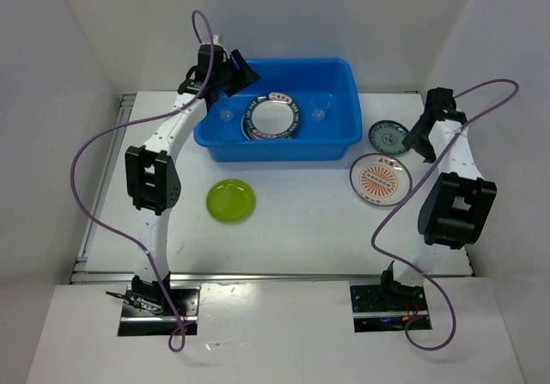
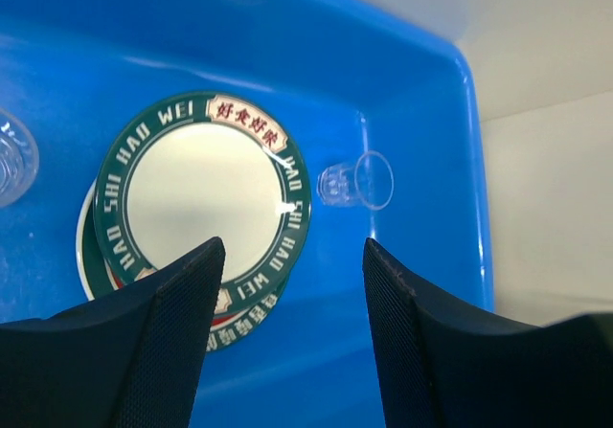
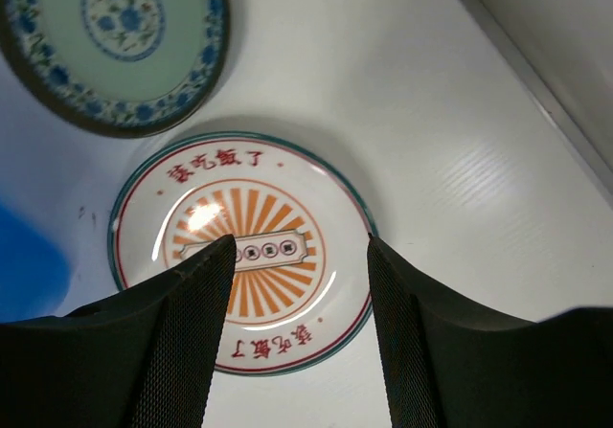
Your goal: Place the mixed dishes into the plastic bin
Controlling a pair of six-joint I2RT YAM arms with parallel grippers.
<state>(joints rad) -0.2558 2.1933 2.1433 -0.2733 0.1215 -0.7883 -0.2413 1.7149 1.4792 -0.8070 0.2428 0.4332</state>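
Left gripper (image 2: 292, 251) is hanging over the plastic bin (image 1: 275, 150), jaws spread wide and carrying nothing. That blue bin is sitting in the upper middle of the overhead frame, its long axis running side to side.

Counting now: five plates, two cups. Two teal-rimmed plates (image 2: 206, 193) are lying stacked, face up, on the bin floor. The lower one is peeking out at the left and bottom of the top one. In the left wrist frame the stack is showing just above and between the two dark fingers (image 2: 163, 332). One clear cup (image 2: 356, 181) is standing upright just right of the stack. Its mouth is pointing up. The second cup (image 2: 11, 155) is showing at the left edge of that frame, cut off.

Right gripper (image 3: 301, 246) is hovering over the orange-sunburst plate (image 3: 244, 251), jaws wide and empty too. That plate is lying flat on the table (image 1: 301, 221) at the right of the overhead frame, outside the bin. Its printed banner is running side to side between the fingers in the wrist frame. The small dark teal plate (image 3: 115, 40) is lying just beside it, in the upper left of the right wrist frame. The lime-green plate (image 1: 230, 201) is sitting alone on the table, below the bin's left end, left of centre overhead.
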